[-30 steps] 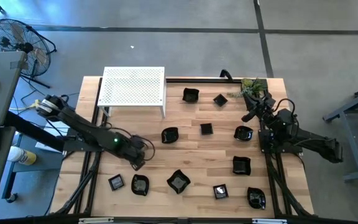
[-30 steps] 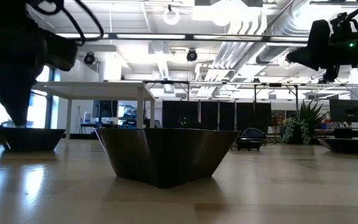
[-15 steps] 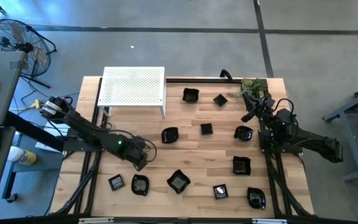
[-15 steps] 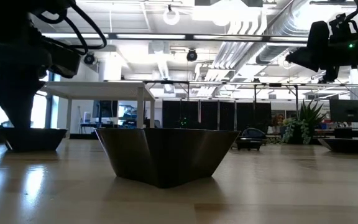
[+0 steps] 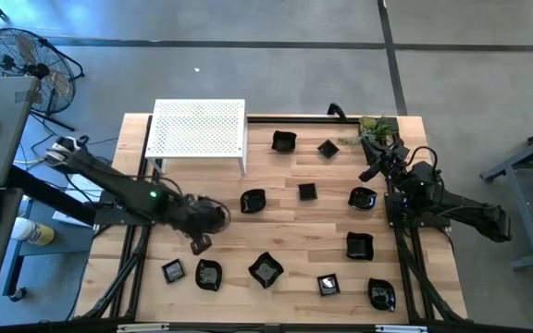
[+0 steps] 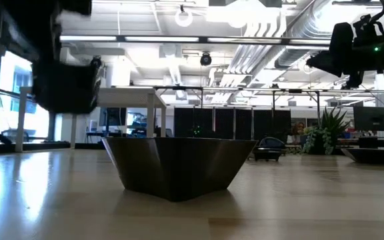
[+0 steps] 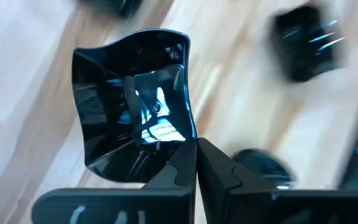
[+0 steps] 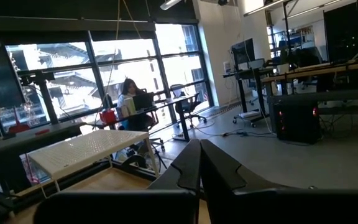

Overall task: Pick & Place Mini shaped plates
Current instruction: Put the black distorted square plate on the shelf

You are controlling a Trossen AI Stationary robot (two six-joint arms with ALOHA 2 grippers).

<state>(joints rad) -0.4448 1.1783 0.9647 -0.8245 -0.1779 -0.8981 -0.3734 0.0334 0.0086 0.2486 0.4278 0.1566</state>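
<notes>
**Op:** Where's your left gripper?

**Eng:** Your left gripper (image 7: 196,163) has its fingers pressed together on the rim of a small glossy black dish with wavy angular walls (image 7: 132,106) — you're pinching it at one edge. From above, that gripper (image 5: 204,231) sits over the light wooden table (image 5: 285,227), in front of the white perforated metal stand (image 5: 198,128), with the dish (image 5: 201,244) at its tip. In the low view the dish (image 6: 65,87) hangs clear of the tabletop.

**Op:** The other plates?

**Eng:** Spread across the wood, all apart from each other. Front row: a square black dish (image 5: 172,271), a rounded one (image 5: 208,275), an angular one (image 5: 266,269), another square (image 5: 328,285), and a round one at the right corner (image 5: 381,295). Mid-table: a rounded dish (image 5: 253,201), a small square (image 5: 307,191), one near the right arm (image 5: 363,198), and a larger square (image 5: 359,245). Two more at the back (image 5: 284,141) (image 5: 328,148).

**Op:** Right side?

**Eng:** Your right gripper (image 8: 199,163) is raised at the table's right edge beside the small green plant sprig (image 5: 376,128) — fingers pressed together, holding nothing.
</notes>
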